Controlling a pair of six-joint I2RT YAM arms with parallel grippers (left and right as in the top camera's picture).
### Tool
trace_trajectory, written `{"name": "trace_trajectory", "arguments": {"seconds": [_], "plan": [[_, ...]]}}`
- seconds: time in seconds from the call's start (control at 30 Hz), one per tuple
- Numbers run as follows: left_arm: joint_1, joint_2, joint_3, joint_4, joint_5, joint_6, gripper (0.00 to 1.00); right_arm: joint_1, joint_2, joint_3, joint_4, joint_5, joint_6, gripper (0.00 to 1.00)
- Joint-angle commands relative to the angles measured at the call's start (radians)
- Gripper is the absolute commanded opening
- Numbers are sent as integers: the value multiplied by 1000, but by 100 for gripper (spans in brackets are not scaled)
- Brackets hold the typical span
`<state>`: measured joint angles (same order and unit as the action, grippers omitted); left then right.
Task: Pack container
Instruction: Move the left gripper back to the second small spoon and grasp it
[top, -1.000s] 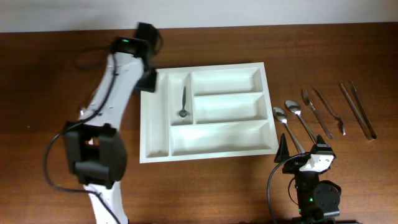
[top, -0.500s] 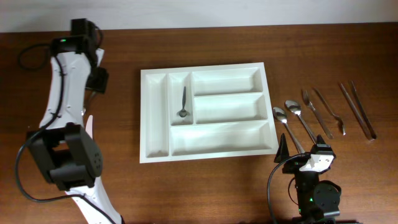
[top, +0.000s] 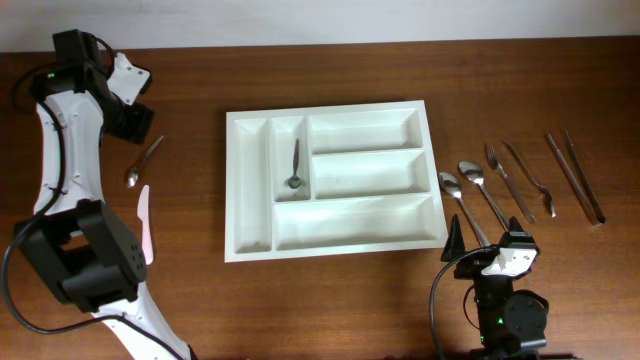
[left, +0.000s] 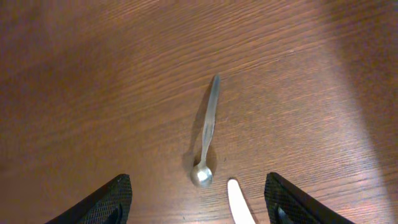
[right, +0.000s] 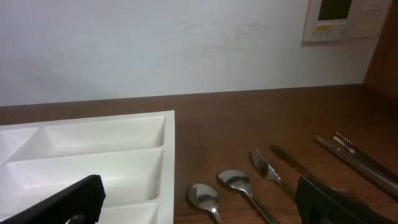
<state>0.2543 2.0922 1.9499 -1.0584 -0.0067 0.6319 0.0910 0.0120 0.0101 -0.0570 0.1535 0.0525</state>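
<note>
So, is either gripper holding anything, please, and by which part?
Nothing is held. The left gripper hangs open above a loose small spoon; the right gripper is open too.

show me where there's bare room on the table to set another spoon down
Bare wood lies between the loose spoon and the tray, and in front of the tray. Right of the tray is crowded with a row of cutlery.
</note>
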Motion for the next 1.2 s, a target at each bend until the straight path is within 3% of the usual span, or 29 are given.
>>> {"name": "trace_trajectory", "arguments": {"seconds": [0.0,0.43,0.53,0.8,0.9,1.03,1.17], "plan": [[2,79,13,4,38,70,70,-7,-6,-5,-8,13,4,99],[12,288,13,26,38,69,71,-7,-6,-5,-8,13,4,99],[14,301,13,35,38,69,65,-7,-6,-5,-8,13,4,99],[15,349,11,15,37,69,63,-7,-6,-5,-8,13,4,99],[18,349,11,23,37,69,52,-7,-6,-5,-8,13,4,99],[20,349,11,23,37,69,23,-7,-6,-5,-8,13,4,99],[20,348,11,21,37,55,6,-7,-6,-5,-8,13,4,99]]}}
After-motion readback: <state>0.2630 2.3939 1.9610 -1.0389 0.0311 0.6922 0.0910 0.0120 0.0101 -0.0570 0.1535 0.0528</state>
